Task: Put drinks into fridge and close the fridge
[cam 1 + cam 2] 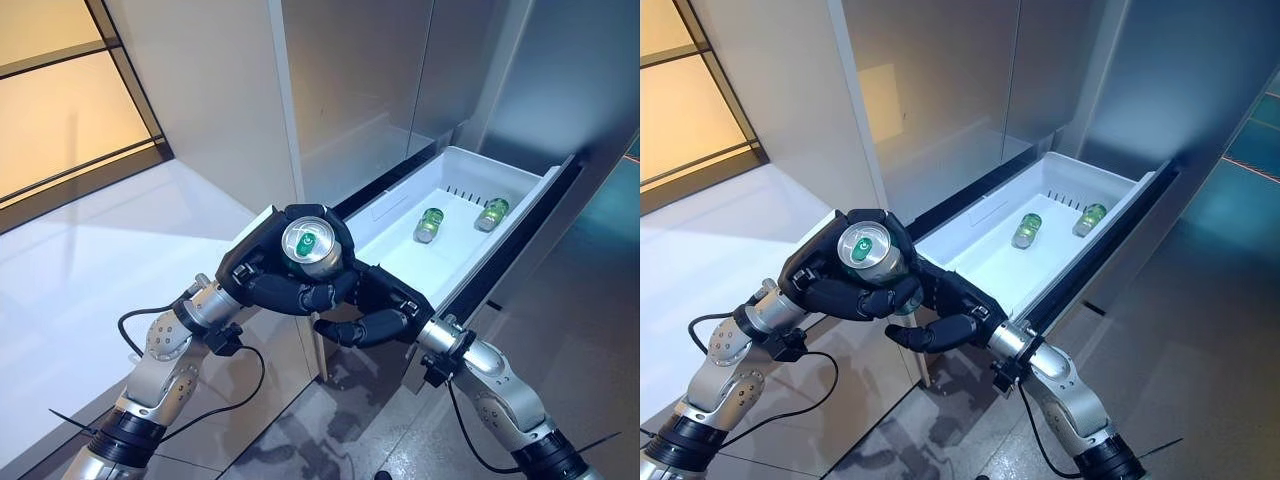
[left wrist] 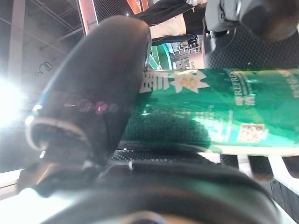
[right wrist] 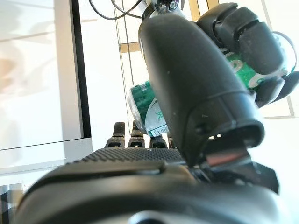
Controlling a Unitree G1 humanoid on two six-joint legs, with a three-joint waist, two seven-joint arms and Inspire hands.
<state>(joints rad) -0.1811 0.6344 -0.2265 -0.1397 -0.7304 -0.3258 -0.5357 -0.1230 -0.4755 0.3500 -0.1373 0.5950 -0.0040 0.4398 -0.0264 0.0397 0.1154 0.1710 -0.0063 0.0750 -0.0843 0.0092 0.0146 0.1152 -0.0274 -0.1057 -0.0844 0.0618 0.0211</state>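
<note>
Pale glossy floor [image 1: 90,240], steel fridge [image 1: 360,90] at twelve o'clock; its white drawer [image 1: 520,195] pulled open toward two o'clock. Drawer contents: two green cans [image 1: 430,224] [image 1: 491,213] lying on their sides, near each other, apart. Third green can [image 1: 308,247], silver top up, held at centre just outside the drawer's near corner, left hand [image 1: 265,270] curled round it. Right hand [image 1: 375,310] at four o'clock of this can, fingers open just beneath it; contact unclear

Pale wall and glossy floor around the work area.
A cream wall [image 1: 215,110] meets a shiny white counter top; amber panels [image 1: 55,100] sit in dark frames.
</note>
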